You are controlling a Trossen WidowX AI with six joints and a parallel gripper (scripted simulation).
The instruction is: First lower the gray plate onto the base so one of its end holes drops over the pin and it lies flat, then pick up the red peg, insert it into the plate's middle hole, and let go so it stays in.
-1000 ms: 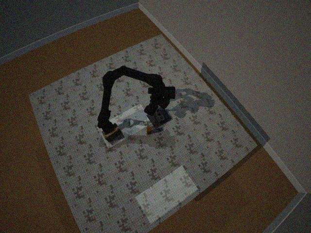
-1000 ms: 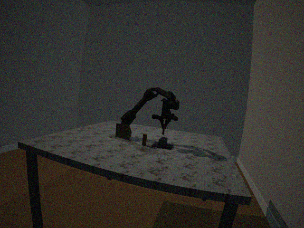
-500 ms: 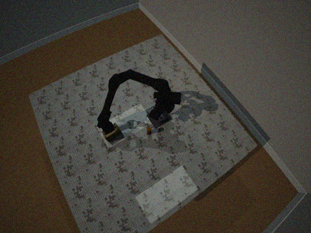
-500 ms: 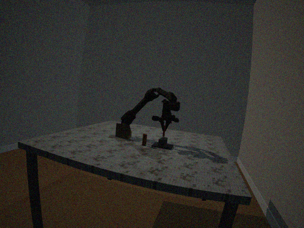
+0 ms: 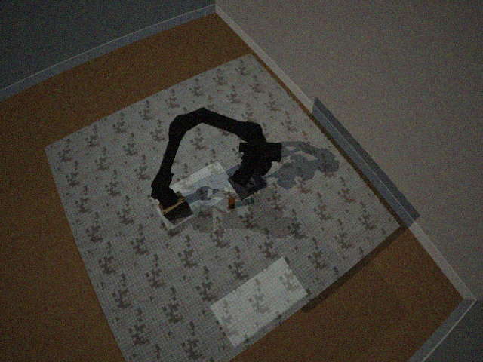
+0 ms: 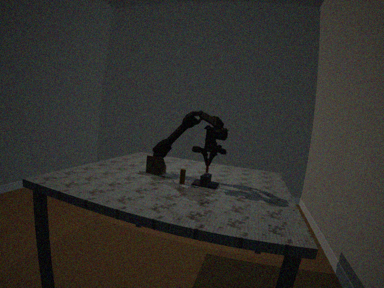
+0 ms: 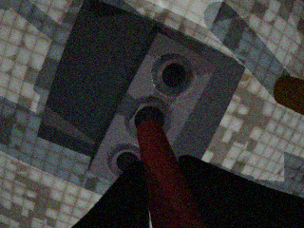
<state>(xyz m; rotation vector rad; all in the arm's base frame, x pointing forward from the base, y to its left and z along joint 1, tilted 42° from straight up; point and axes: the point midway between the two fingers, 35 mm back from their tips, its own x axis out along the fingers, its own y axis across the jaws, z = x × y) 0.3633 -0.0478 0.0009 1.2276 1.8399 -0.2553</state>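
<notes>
My gripper [image 6: 207,163] [image 7: 161,169] is shut on the red peg [image 6: 207,169] [image 7: 166,182], which points down at the gray plate [image 7: 186,107]. The plate lies flat on the dark base [image 5: 247,191] [image 6: 213,186] [image 7: 95,76], three ringed holes in a row along it. In the wrist view the peg's lower end overlaps the near side of the middle hole [image 7: 150,114]; in the exterior view it shows just above the raised block. Whether the tip has entered the hole, I cannot tell. Both end holes look dark; the pin cannot be made out. The arm hides the peg in the top view.
An orange cylinder [image 5: 231,201] [image 6: 182,176] [image 7: 291,93] stands upright on the patterned table [image 5: 155,249] [image 6: 123,192], close beside the base. The arm's own mount [image 5: 177,212] [image 6: 155,165] is on the far side of the cylinder from the base.
</notes>
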